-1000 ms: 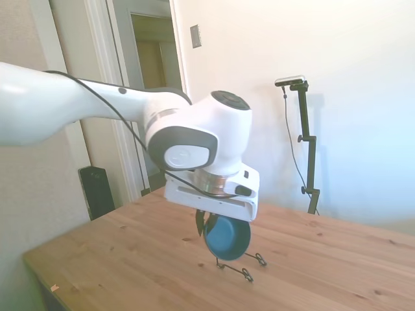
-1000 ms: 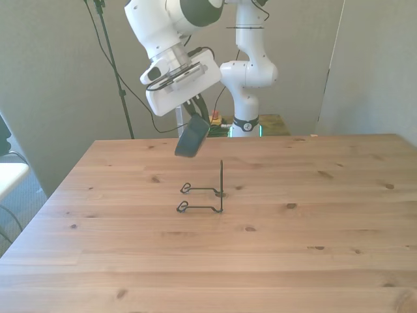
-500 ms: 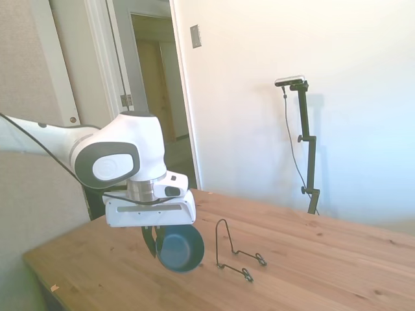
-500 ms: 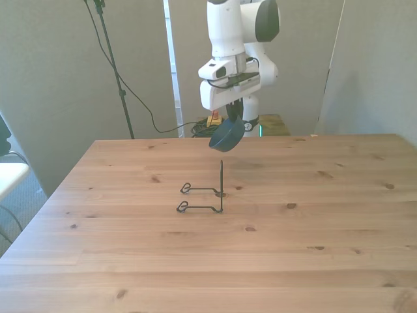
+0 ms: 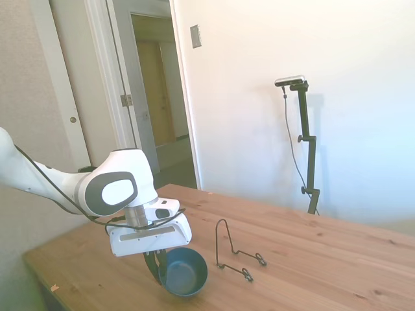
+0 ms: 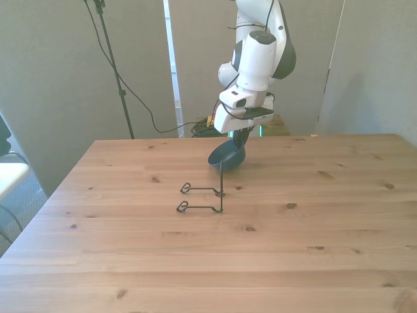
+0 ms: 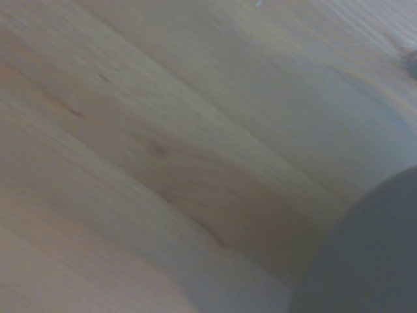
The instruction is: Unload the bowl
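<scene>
Risk: the bowl (image 5: 184,273) hung tilted from its rim, low over the worktop (image 6: 293,248), so a slip or early release could tip or roll it. Jaws (image 5: 155,267) were clamped on the rim, apparently. The bowl was small, dark blue-teal and smooth, just beyond the wire stand (image 6: 207,193), clear of it.

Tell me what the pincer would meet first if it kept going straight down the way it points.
The wooden table. The pincer points down, shut on the rim of the bowl, so the tilted bowl would likely touch the tabletop first. The wire stand sits off to one side, apparently out of line.
</scene>
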`<state>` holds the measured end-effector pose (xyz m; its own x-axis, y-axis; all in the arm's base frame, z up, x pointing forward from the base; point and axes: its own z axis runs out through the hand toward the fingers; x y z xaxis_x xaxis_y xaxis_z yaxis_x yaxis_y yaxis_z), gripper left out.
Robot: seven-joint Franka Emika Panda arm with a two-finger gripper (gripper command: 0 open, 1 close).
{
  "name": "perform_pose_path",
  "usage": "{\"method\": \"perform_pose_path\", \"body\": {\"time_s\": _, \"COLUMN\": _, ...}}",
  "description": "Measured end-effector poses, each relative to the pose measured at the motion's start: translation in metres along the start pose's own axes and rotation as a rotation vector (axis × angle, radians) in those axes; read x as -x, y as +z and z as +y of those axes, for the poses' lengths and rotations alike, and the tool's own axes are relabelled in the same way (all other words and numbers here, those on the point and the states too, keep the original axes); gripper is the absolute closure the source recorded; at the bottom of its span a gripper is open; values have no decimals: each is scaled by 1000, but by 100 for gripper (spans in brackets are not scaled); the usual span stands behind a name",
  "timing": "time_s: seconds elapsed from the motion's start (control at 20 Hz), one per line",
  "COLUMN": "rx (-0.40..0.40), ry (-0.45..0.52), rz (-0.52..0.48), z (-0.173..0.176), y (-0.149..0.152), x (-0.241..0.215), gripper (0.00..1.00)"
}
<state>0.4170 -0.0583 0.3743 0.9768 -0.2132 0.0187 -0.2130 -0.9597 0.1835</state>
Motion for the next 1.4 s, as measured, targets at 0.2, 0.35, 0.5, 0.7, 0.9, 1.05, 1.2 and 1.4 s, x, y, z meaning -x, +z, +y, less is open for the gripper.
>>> {"method": "perform_pose_path", "body": {"time_s": 0.2, "rx": 41, "ry": 5, "rz": -6, "z": -8, "y": 6, "x": -5, "gripper": 100}}
{"method": "perform_pose_path", "body": {"time_s": 0.35, "rx": 53, "ry": 19, "rz": -4, "z": -11, "y": 6, "x": -8, "gripper": 0}}
{"method": "perform_pose_path", "body": {"time_s": 0.5, "rx": 56, "ry": 27, "rz": -4, "z": -13, "y": 6, "x": -10, "gripper": 0}}
{"method": "perform_pose_path", "body": {"time_s": 0.7, "rx": 50, "ry": 63, "rz": 12, "z": -12, "y": 4, "x": -15, "gripper": 0}}
{"method": "perform_pose_path", "body": {"time_s": 0.9, "rx": 44, "ry": 118, "rz": 26, "z": -11, "y": 1, "x": -21, "gripper": 0}}
{"method": "perform_pose_path", "body": {"time_s": 1.05, "rx": 37, "ry": 146, "rz": 36, "z": -6, "y": -2, "x": -28, "gripper": 0}}
{"method": "perform_pose_path", "body": {"time_s": 1.2, "rx": 0, "ry": 209, "rz": 53, "z": 10, "y": -18, "x": -42, "gripper": 0}}
{"method": "perform_pose_path", "body": {"time_s": 1.4, "rx": -69, "ry": 344, "rz": 44, "z": 55, "y": -52, "x": -77, "gripper": 0}}
